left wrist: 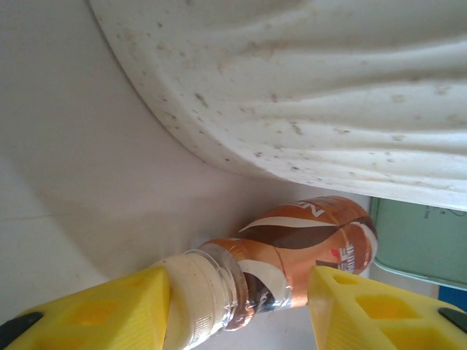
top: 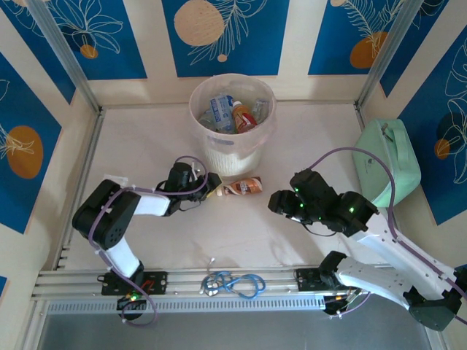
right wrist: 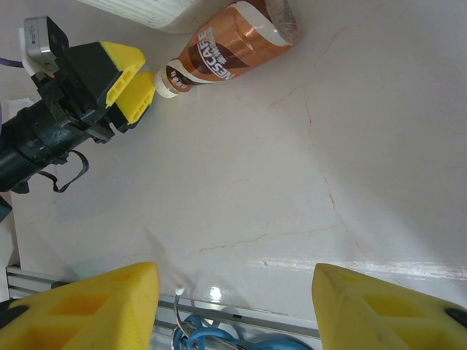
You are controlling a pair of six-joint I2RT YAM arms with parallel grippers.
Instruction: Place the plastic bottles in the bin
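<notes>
1. One brown-label bottle (top: 244,187) lies on its side on the worktop (top: 146,146), right at the foot of the bin (top: 233,157). Its cap end points toward the left arm.
2. Left pincer (left wrist: 241,302) is apart, straddling the bottle's cap end. One yellow finger (left wrist: 109,310) looks to be touching the pale cap, the other sits clear of the bottle's shoulder. So not clamped.
3. Right pincer (right wrist: 233,299) is wide apart too, with nothing in it. It hangs over bare worktop, well apart from the bottle.
4. The bin stands at the far middle of the worktop with a bunch of bottles (top: 226,113) already inside, blue labels plus a red-brown one.
5. Mint-green case (top: 390,164) sits at the right edge, and there's a blue cable loop (top: 235,283) on the front rail.
</notes>
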